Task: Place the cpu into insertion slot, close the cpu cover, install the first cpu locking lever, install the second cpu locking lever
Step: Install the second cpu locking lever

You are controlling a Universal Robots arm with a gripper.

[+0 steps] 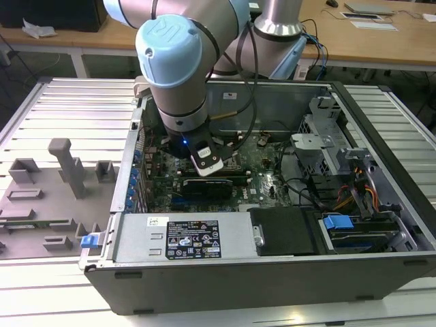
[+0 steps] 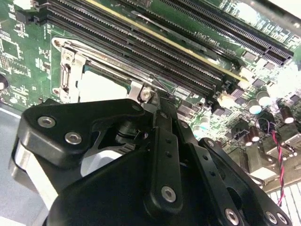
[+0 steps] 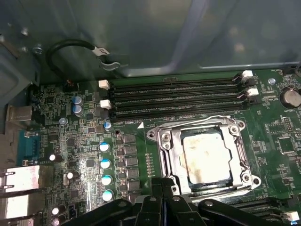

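Cpu (image 3: pixel 205 155) sits in the insertion slot (image 3: pixel 178 186), cpu cover (image 3: pixel 165 147) down. My gripper (image 2: pixel 157 106) hangs pressed together at the cover's edge, pinching nothing.

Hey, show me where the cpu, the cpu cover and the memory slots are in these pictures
cpu (image 3: pixel 206 155): first wrist view, middle of its silvery metal top.
cpu cover (image 3: pixel 165 151): first wrist view, side bar of the metal frame lying down around the chip.
memory slots (image 3: pixel 174 94): first wrist view, middle of the long black rows.

Arm (image 1: pixel 178 61) is showing pale-blue joint caps over silver-grey tubular links, a black cable running alongside. Gripper (image 2: pixel 155 117) is presenting matte black linkage plates studded with silver screws; white wrist housing.
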